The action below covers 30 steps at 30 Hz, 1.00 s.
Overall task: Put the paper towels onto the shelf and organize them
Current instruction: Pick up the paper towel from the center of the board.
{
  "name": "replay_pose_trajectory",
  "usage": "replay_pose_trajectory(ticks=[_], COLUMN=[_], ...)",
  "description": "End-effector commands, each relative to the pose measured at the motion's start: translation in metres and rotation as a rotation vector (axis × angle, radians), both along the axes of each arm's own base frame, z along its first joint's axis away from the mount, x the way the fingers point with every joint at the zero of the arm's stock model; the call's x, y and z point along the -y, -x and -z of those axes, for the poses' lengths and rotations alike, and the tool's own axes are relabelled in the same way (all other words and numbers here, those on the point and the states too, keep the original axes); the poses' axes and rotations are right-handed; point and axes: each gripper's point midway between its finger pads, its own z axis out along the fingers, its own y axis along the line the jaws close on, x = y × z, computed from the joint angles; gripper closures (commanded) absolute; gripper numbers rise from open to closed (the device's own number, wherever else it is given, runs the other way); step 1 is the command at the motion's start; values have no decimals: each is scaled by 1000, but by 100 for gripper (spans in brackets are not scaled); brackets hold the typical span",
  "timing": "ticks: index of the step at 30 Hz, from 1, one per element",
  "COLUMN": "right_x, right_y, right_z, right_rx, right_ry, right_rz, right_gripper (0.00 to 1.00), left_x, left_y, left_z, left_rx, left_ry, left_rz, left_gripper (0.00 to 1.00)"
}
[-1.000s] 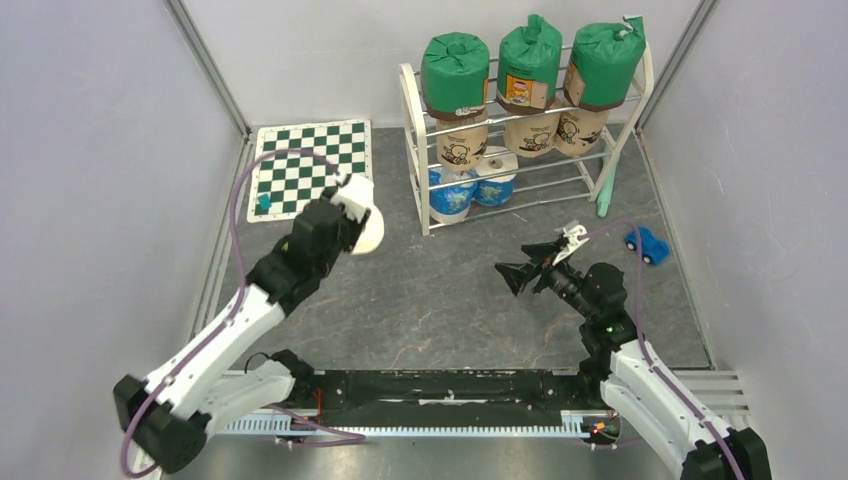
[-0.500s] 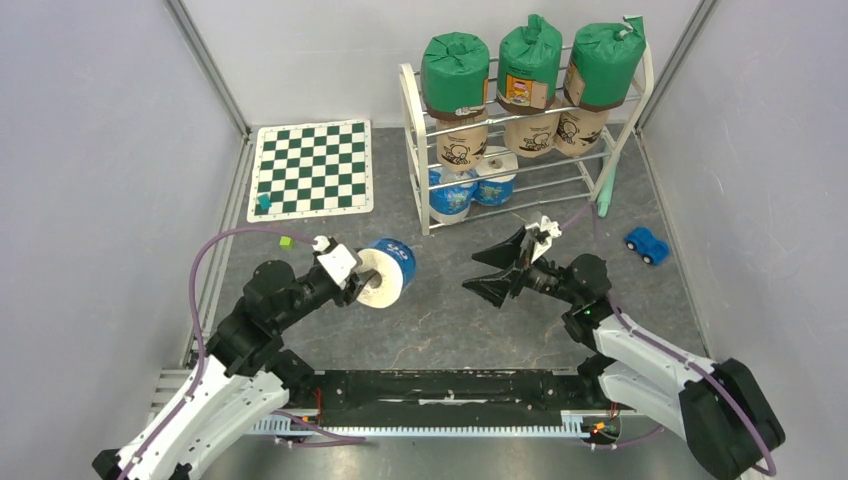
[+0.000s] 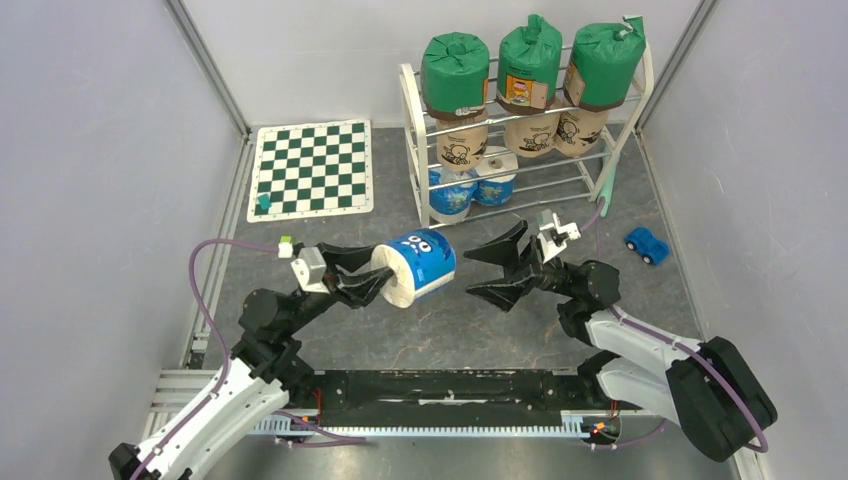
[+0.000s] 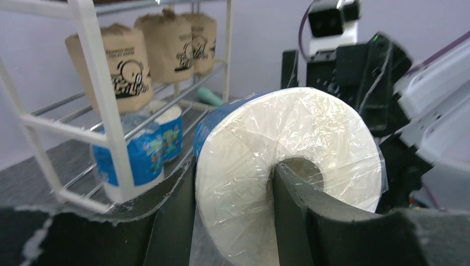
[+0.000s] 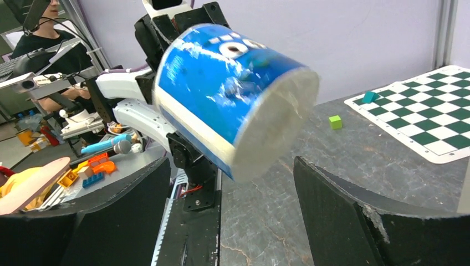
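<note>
My left gripper (image 3: 375, 280) is shut on a white paper towel roll with blue wrap (image 3: 418, 268), held off the table at the centre. One finger sits inside the roll's core and the other against its outer side (image 4: 233, 183). My right gripper (image 3: 490, 270) stands open just right of the roll, its fingers (image 5: 332, 205) spread in front of the roll's free end (image 5: 221, 94), not touching it. The shelf (image 3: 412, 150) at the back carries three green rolls (image 3: 455, 72) on top, three tan rolls (image 3: 463, 145) below them and two blue-wrapped rolls (image 3: 450, 192) lower down.
A green-and-white chessboard mat (image 3: 312, 168) lies at the back left with a small teal block (image 3: 264, 203) on its edge. A green cube (image 3: 285, 241) sits near the left arm. A blue toy car (image 3: 647, 244) rests at the right, and a teal stick (image 3: 606, 190) leans by the shelf.
The left gripper has carried the roll from beside the chessboard mat rightward to the table's centre. The right gripper has swung left and now faces the roll, still open.
</note>
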Motion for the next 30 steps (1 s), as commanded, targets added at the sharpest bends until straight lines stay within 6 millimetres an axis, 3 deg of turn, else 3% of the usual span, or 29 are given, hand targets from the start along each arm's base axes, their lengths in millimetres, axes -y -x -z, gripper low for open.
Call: replay_pose_trajectory(ticks=[1,12,18,24,30], right_x=[7,19,20,23,27], right_y=[8,55,63,66,73], right_z=[-25,-64,-72,-79,-88], right_rx=[109,233,290,346,404], right_ry=[-56,-209,-226,-227,-231], right_rz=[-11,-206,-211,-172,-158], right_gripper=[16,16,18,17,15], left_x=[-6,18,24,17,16], left_y=[32,43,37,25,26], left_z=[-79,-91,-86,-78,-76], left_rx=[116,46,22,-4,-18], left_ry=[341,437,447,465,460], left_rz=[139,360,374,293,288], left_gripper=[74,73,73,74,74])
